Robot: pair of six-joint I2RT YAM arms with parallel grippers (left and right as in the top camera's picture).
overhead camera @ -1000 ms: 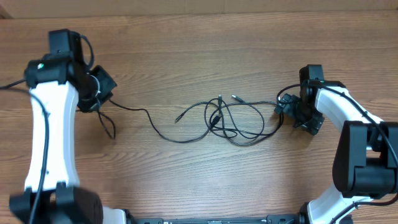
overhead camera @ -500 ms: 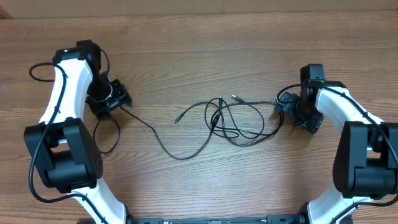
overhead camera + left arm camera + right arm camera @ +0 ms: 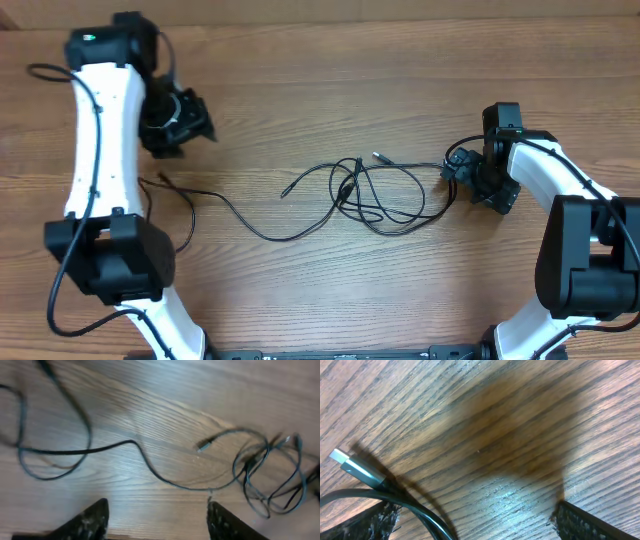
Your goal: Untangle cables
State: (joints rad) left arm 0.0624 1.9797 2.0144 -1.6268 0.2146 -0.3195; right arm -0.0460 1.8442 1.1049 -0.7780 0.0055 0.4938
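The cables (image 3: pixel 370 195) lie knotted at the centre of the overhead frame, one strand trailing toward the lower left. The left gripper (image 3: pixel 156 507) hangs at upper left, fingers apart and empty, and the right gripper (image 3: pixel 475 510), right of centre, is spread wide on nothing, with a silver plug (image 3: pixel 340 456) just beside one finger. Each would best take a free end — not the knot — and draw outward slowly so loops slip rather than tighten. No container is in view.

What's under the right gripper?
Under the open right gripper: bare table and a silver-tipped cable end off to one side. Overhead, the gripper covers that end.
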